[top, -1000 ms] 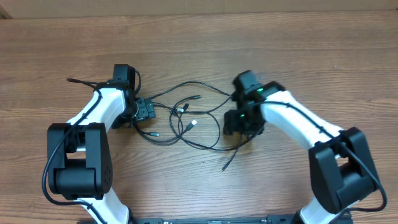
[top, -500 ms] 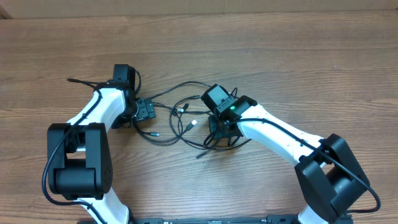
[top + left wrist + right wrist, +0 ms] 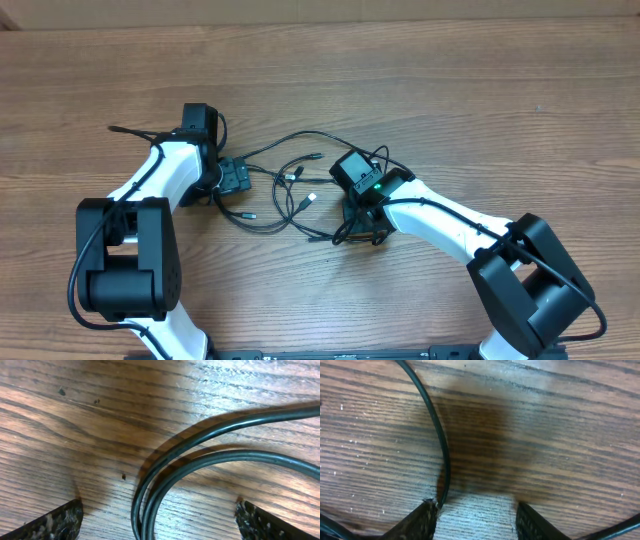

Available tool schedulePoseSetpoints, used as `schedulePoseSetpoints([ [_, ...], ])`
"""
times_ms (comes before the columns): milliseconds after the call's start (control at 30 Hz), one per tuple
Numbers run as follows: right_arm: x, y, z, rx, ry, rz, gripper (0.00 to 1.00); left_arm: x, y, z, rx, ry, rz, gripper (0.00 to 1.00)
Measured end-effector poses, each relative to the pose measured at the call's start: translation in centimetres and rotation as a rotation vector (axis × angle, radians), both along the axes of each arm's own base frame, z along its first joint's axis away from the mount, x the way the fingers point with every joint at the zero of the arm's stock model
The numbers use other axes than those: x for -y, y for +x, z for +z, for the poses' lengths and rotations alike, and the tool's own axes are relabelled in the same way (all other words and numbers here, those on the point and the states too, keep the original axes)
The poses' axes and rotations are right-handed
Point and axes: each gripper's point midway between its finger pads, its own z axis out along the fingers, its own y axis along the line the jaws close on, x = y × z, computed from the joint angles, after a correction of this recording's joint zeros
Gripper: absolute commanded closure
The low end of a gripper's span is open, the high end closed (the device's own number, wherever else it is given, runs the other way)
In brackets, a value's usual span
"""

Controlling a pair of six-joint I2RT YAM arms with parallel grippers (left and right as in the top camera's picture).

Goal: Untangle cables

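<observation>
Nearest us, the right arm (image 3: 450, 215) and left arm (image 3: 160, 172) rise from the near edge of the wooden surface (image 3: 470, 80) and bend inward toward its middle.

The right pincer (image 3: 365, 230) comes first, lowered to the wood just right of centre, at the near right side of the tangle. In its wrist view the right pincer (image 3: 476, 521) is partly spread, with bare wood in the gap between the fingers (image 3: 415, 521). One strand of the cables (image 3: 442, 450) curves down from the upper left and meets the inner edge of the finger on that view's left, but we see nothing pinched between the two. A dark strand also crosses each lower corner of that view.

A little farther off, the left pincer (image 3: 236, 180) sits low at the left end of the tangle. Its own camera shows the left pincer (image 3: 157, 521) spread wide, its fingertips (image 3: 55, 522) in the two bottom corners, apart from the strands. Two strands of the cables (image 3: 141, 510) lie flat on the wood between them, side by side at the bottom edge, then bending right and parting.

The cables (image 3: 305, 200) lie loose on the surface between the two pincers, crossing one another in several loops, with small pale plug tips (image 3: 312, 198) near the middle. The farthest loop arcs beyond both pincers toward the far side.
</observation>
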Motion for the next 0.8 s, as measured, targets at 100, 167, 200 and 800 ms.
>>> schedulePoseSetpoints([
  [100, -0.1, 0.2, -0.1, 0.014, 0.003, 0.004, 0.50, 0.1, 0.0, 0.0, 0.000, 0.001, -0.004, 0.01],
  [167, -0.2, 0.5, -0.1, 0.028, 0.008, 0.017, 0.50, 0.1, 0.0, 0.0, 0.000, 0.001, -0.004, 0.01],
  [200, -0.4, 0.7, 0.0, 0.037, 0.013, 0.027, 0.50, 0.1, 0.0, 0.0, 0.000, 0.001, -0.004, 0.01],
  [800, -0.1, 1.5, -0.7, 0.095, -0.004, 0.063, 0.48, 0.1, 0.0, 0.0, -0.002, 0.001, -0.008, 0.00],
])
